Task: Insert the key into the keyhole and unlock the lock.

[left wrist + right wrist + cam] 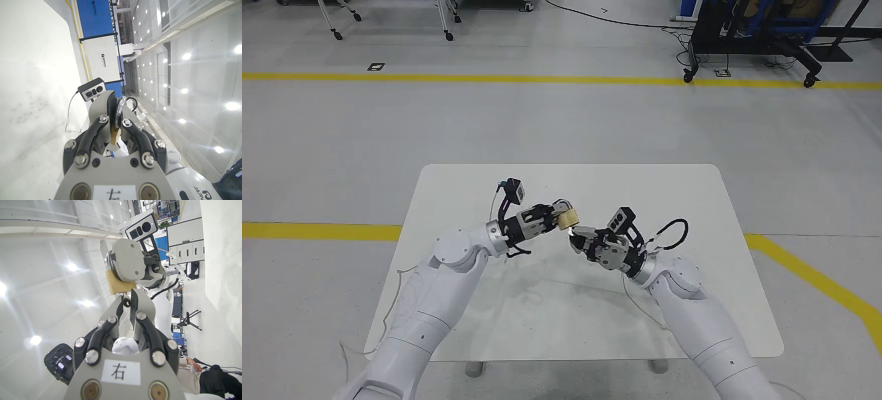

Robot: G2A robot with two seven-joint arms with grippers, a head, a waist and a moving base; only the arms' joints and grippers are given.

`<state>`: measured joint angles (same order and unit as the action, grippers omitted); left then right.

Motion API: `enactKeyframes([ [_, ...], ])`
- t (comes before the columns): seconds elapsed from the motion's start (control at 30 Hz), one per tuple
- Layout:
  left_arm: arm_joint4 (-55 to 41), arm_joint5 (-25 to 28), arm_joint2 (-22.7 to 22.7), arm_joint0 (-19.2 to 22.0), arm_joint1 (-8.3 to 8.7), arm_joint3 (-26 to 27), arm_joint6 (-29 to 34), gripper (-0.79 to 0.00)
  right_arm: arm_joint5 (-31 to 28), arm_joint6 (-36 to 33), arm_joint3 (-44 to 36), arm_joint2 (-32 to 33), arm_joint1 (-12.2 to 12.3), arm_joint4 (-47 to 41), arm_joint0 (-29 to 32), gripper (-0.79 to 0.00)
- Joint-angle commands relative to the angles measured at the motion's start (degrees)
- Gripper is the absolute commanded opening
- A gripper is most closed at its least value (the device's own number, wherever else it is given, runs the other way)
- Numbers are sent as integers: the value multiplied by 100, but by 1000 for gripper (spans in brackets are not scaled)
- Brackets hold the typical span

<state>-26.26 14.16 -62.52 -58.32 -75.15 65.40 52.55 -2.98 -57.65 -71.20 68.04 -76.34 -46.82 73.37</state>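
Observation:
A brass padlock (118, 285) with a silver shackle (120, 107) is held in the air over the middle of the table, and my left gripper (115, 111) is shut on it. In the top view the padlock (566, 214) sits at the tip of the left gripper (554, 215). A small silver key (126, 300) sticks out of the bottom face of the padlock's body. My right gripper (127, 303) is closing around the key's head, one finger on each side. The right gripper (580, 237) meets the padlock from the near right side.
The white table (662, 190) lies beneath both arms, bare around them. Its front edge is close to the robot and its side edges are well away from both grippers. Cables trail from each wrist camera.

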Motion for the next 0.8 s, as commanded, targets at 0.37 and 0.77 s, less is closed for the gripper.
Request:
enactKeyframes([
  [0.37, 174, 632, 61, -23, 7, 87, 189, -785, 392, -571, 216, 85, 20, -647, -75, -785],
  [0.77, 232, 575, 10, -61, 21, 107, -110, -785, -107, -102, -293, 206, 116, 194, 154, -428],
])
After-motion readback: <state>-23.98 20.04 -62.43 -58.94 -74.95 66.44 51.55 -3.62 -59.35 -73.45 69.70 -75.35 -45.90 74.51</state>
